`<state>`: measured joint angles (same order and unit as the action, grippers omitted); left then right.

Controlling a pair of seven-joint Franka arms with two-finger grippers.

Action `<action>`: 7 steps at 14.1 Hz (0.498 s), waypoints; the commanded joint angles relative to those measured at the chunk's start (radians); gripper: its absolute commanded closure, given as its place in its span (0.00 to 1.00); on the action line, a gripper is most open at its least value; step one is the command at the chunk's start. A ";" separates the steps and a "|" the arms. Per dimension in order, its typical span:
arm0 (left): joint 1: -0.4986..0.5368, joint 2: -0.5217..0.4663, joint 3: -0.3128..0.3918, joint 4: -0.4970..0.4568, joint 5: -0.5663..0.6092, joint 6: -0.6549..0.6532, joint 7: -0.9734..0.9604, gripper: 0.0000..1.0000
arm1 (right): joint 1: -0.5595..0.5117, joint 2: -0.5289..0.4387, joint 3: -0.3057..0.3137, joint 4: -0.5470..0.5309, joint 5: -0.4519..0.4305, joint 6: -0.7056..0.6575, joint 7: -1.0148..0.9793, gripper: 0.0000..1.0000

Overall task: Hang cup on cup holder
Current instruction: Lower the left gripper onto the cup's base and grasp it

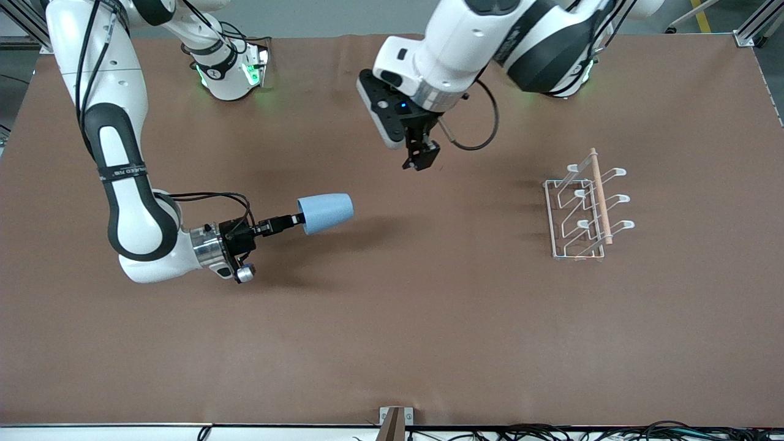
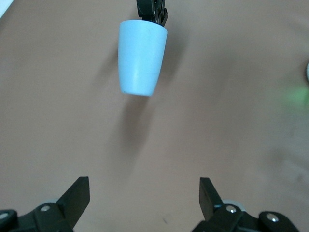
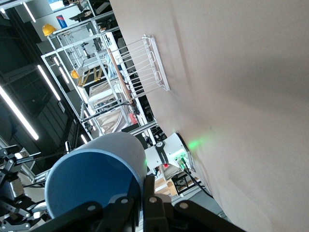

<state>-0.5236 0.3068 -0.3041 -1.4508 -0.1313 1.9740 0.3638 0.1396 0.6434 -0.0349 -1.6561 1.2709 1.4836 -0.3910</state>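
The right gripper [image 1: 293, 222] pinches the rim of the small light-blue matte plastic cup [image 1: 326, 213], held sideways in the air, base pointing toward the white wire cup holder with its wooden rod [image 1: 585, 208], which stands well apart at the left arm's end of the table

The left gripper [image 1: 420, 160], nearer the holder, hangs with fingers spread; only its wrist view shows that gap, and only the right wrist view shows the cup's darker inside

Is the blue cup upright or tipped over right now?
Tipped sideways: the cup is held in the air by its rim in the right gripper, base pointing toward the cup holder.
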 commanded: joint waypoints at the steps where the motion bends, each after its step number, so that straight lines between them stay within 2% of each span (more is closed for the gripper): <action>1: -0.024 0.066 0.005 0.024 0.048 0.063 0.027 0.00 | -0.005 -0.014 0.000 -0.027 0.025 -0.022 -0.045 1.00; 4: -0.059 0.121 0.005 0.035 0.102 0.146 0.026 0.00 | -0.005 -0.013 0.000 -0.028 0.048 -0.065 -0.049 1.00; 7: -0.084 0.182 0.005 0.084 0.146 0.167 0.023 0.00 | 0.002 -0.013 -0.002 -0.028 0.061 -0.065 -0.049 1.00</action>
<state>-0.5864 0.4433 -0.3041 -1.4316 -0.0223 2.1343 0.3767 0.1397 0.6434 -0.0359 -1.6611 1.2972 1.4271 -0.4226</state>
